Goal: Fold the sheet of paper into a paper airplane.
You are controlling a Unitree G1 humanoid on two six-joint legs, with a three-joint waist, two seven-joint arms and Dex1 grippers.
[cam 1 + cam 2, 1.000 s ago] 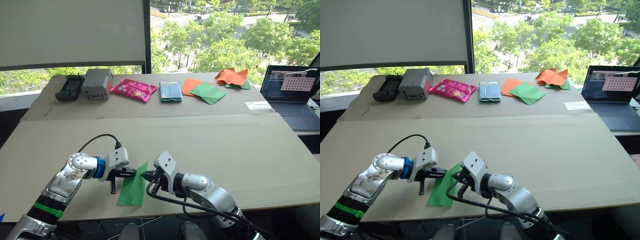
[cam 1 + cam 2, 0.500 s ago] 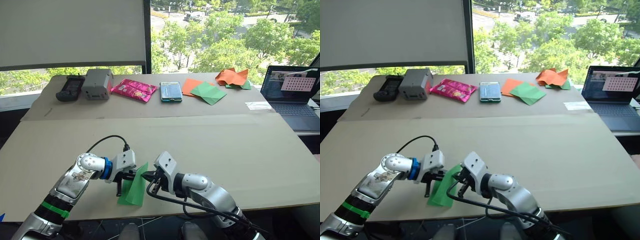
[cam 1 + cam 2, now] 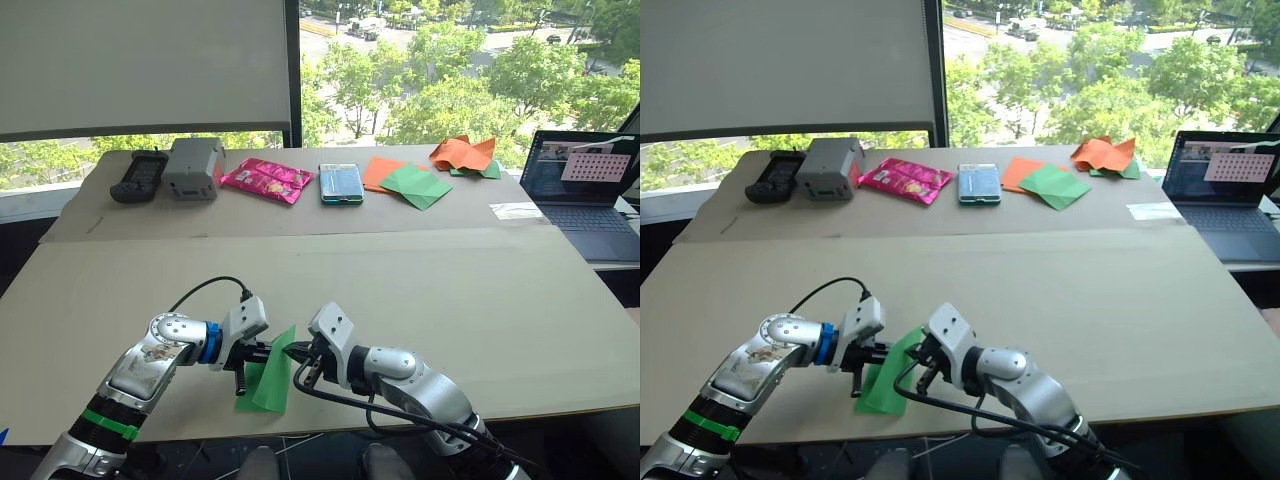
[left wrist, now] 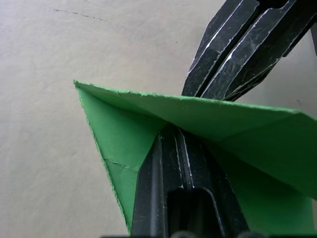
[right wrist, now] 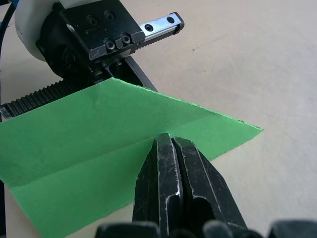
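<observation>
Only the right [image 3: 296, 353] hand seemingly pinches the unmarked sheet of paper [image 3: 270, 370]; the left pushes inside its fold.

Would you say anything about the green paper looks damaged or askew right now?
The sheet of paper has a rough, ragged edge with a small tear in the left wrist view. It is pinched by the right gripper alone, with the left gripper's shut fingers against it.

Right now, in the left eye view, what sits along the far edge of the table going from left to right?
Black handheld device → grey box → pink snack packet → teal case → smooth orange and green sheets → crumpled orange-and-green paper heap → laptop.
</observation>
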